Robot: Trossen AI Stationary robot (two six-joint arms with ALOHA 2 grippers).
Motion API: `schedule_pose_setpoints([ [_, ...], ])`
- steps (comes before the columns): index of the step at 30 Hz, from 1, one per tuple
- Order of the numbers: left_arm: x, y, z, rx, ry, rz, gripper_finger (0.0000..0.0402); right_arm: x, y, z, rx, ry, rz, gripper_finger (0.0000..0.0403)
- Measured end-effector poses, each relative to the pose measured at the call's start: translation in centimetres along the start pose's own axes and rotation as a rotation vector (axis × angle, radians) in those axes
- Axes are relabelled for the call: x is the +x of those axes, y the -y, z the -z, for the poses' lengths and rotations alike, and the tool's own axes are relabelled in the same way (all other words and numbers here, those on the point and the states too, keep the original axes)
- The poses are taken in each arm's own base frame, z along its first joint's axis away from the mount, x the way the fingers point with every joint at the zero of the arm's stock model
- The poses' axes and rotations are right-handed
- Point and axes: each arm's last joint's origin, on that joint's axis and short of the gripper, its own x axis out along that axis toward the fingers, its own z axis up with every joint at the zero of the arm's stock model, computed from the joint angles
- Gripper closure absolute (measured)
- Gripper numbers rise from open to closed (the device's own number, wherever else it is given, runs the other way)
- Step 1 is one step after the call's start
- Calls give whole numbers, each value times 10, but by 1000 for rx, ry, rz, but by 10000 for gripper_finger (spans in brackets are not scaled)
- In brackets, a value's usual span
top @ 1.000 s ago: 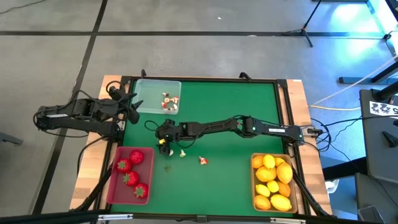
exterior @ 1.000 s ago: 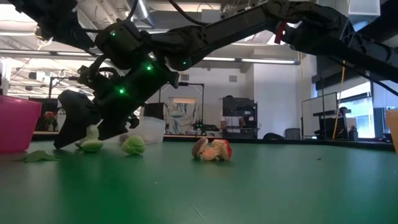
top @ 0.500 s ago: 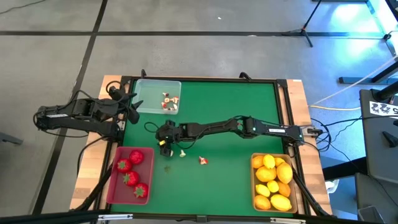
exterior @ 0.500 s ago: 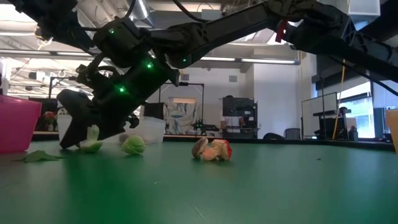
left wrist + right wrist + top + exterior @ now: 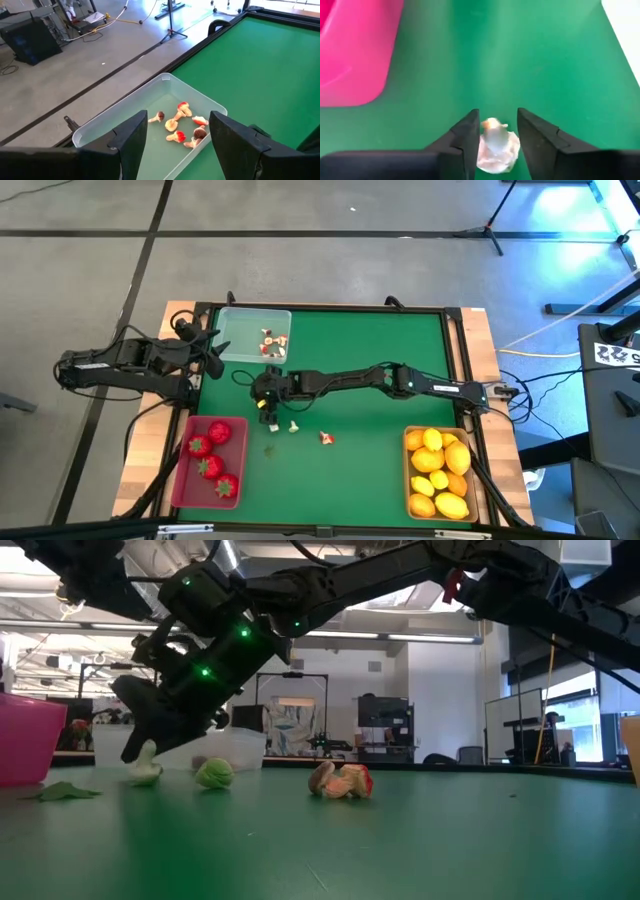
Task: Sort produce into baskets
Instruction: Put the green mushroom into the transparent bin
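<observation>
Right gripper (image 5: 266, 404) sat over the left-centre of the green worktop (image 5: 380, 360), fingers (image 5: 468, 134) clamped on a small white mushroom piece (image 5: 495, 142) — in the low view the piece (image 5: 145, 768) hung at the fingertips just at the worktop surface; lifted or touching, couldn't tell.

Left gripper (image 5: 212, 352) waited at the worktop's left edge, beside the clear basket (image 5: 232, 330). Its fingers (image 5: 131, 142) stood apart, nothing between them.

Produce layout:
- Clear basket at the far left corner held several white-and-red mushroom bits (image 5: 181, 125), bunched toward one side.
- Red basket (image 5: 185, 480) at the near left held four strawberries (image 5: 211, 466).
- Tan basket (image 5: 408, 480) at the near right was packed with lemons (image 5: 440, 475), some orange fruit among them.
- Loose on the worktop: a pale bit (image 5: 294, 426) just beside the right gripper, a red-and-white bit (image 5: 326, 438) a little further right, a small green leaf (image 5: 270, 448) near the red basket.

Low view showed the loose pale bit as a greenish round piece (image 5: 214, 773), the red-and-white one (image 5: 341, 781) lying on its side, and the leaf (image 5: 60, 791) flat — all apart from each other.
</observation>
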Motion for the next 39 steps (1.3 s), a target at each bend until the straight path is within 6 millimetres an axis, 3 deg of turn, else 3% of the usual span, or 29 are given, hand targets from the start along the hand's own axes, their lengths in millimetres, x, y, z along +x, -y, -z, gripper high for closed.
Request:
schedule_pose_setpoints([
  [9,0,0,0,-1,0,0,192,-4,8,-3,0,-8,9,304],
  [14,0,0,0,0,0,0,192,-11,8,-6,-4,-28,-19,298],
  [18,0,0,0,0,0,0,192,-11,6,-2,-2,-62,-87,254],
  [25,0,0,0,-1,0,0,192,-11,8,-2,-32,-66,26,109],
  [28,0,0,0,0,0,0,192,-11,7,1,-20,-97,-5,70],
  [32,0,0,0,0,0,0,192,-12,6,7,-6,-162,-16,57],
  [39,0,0,0,-1,0,0,192,-20,6,1,-1,-152,-20,57],
])
